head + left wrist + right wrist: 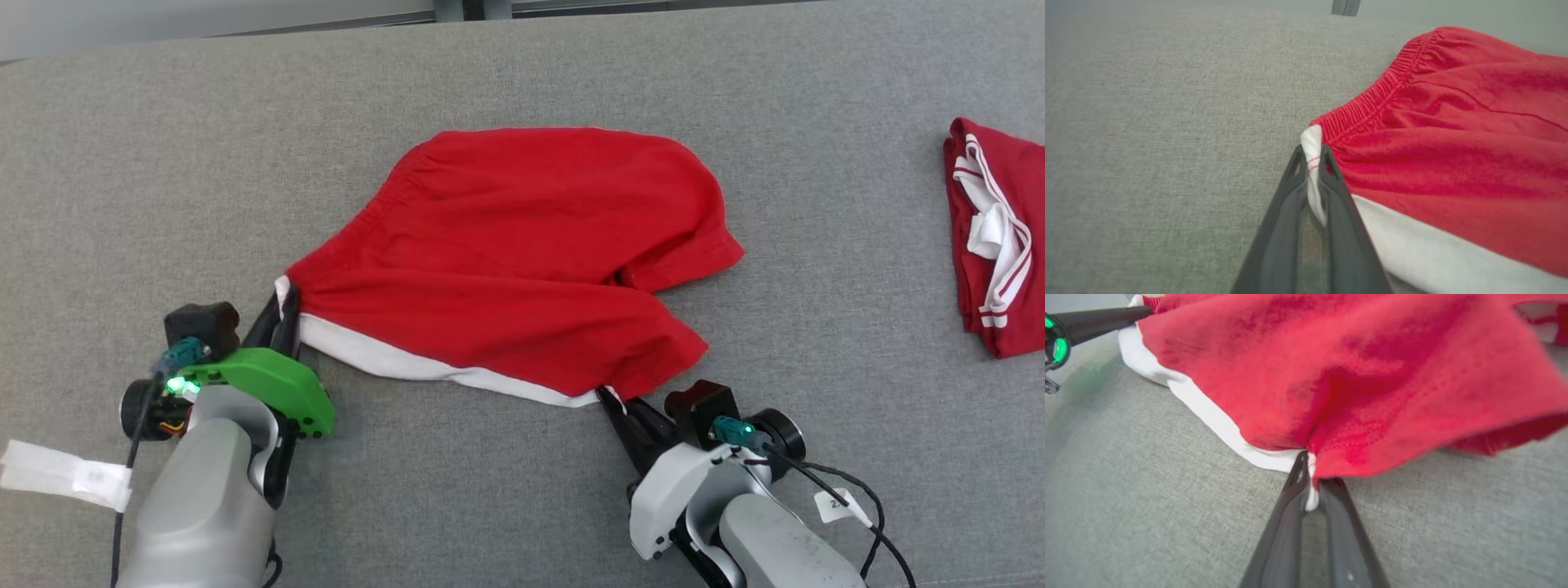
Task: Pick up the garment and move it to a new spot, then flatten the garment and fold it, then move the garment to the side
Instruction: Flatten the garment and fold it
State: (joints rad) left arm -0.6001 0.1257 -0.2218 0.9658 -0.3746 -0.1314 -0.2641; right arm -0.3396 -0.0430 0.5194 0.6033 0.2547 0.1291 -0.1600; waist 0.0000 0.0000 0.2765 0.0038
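1. The red garment (522, 245) lies spread and a little rumpled on the grey fabric surface (147, 163).
2. Left gripper (282, 310) is right at the garment's waistband corner, with its jaws pinching the end of the white side stripe (384, 359).
3. Right gripper (610, 398) is at the garment's near leg-hem corner, its jaws clamped on the stripe's other end.
4. Well apart, off the garment's right side, sits a folded red-and-white piece (1000, 237).
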